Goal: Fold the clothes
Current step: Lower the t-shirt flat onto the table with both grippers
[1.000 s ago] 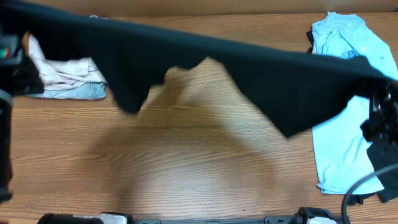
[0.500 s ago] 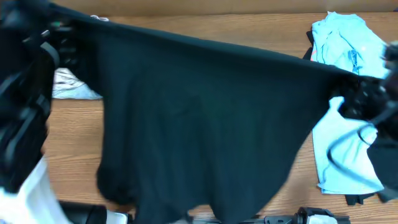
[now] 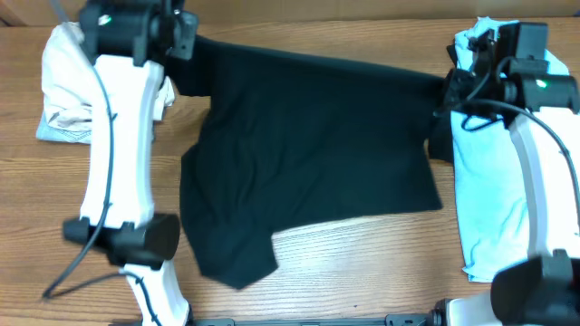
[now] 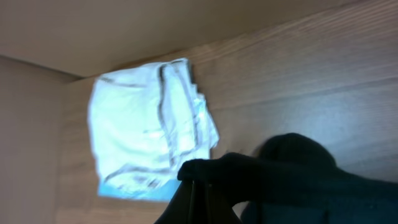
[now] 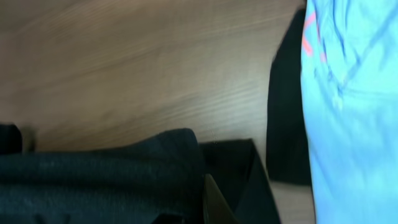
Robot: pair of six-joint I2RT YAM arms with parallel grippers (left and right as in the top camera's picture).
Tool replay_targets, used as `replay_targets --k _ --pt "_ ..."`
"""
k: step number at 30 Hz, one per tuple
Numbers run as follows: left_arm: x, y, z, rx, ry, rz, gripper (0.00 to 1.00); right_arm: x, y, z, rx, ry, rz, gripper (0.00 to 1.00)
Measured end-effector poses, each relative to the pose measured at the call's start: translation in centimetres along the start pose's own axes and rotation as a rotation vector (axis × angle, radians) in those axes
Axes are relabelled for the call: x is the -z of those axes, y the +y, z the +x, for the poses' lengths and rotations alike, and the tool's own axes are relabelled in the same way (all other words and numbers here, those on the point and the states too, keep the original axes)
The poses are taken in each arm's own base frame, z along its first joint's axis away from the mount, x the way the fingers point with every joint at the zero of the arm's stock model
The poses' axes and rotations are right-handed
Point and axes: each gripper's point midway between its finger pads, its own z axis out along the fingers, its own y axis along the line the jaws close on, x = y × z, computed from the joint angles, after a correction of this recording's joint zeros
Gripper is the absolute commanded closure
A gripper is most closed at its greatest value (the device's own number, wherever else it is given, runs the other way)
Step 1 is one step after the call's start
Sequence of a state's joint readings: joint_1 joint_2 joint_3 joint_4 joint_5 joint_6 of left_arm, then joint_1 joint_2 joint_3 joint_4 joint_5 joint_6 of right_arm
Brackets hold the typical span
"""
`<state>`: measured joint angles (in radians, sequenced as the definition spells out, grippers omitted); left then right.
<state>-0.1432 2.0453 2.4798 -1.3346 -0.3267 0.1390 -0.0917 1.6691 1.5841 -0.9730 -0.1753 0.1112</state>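
Table (image 3: 362, 263), overhead view. Black garment (image 3: 308, 154) spread across the centre, its far edge stretched from 10 o'clock to 2 o'clock and its near hem lying on the wood. Light-blue shirt (image 3: 489, 199) at 3 o'clock; white folded pile (image 3: 63, 91) at 10 o'clock. Left fingers (image 4: 198, 202) are clenched on the garment's 10 o'clock corner, and right fingers (image 5: 214, 205) grasp its 2 o'clock corner.

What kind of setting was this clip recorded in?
Probably a lab bench set up for laundry-folding trials rather than a home: a wood-grain table, a black garment spread across it, a pile of pale folded clothes at one end and a light blue shirt at the other.
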Motion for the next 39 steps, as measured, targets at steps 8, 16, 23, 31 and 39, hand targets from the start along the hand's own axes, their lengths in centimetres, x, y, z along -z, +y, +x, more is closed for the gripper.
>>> replay_targets --k 8,16,23,31,39 --pt "-11.7 -3.4 -2.0 0.006 -0.011 -0.017 0.96 -8.6 -1.3 -4.6 0.023 -0.125 0.003 0.96" --pt "-17.2 -5.3 -1.9 0.008 -0.017 -0.017 0.96 -13.0 -1.9 -6.0 0.035 -0.180 0.005 0.96" --pt "-17.5 -5.7 -0.2 -0.015 0.050 -0.006 0.96 -14.5 -2.7 -3.2 0.017 -0.072 0.027 0.96" --pt "-16.6 -7.1 5.6 -0.082 0.283 0.084 0.96 -14.5 -3.6 0.6 -0.011 0.085 0.065 0.94" --pt "-15.3 -7.4 9.2 -0.103 0.431 0.151 0.96 -14.1 -4.2 2.8 -0.026 0.172 0.097 0.87"
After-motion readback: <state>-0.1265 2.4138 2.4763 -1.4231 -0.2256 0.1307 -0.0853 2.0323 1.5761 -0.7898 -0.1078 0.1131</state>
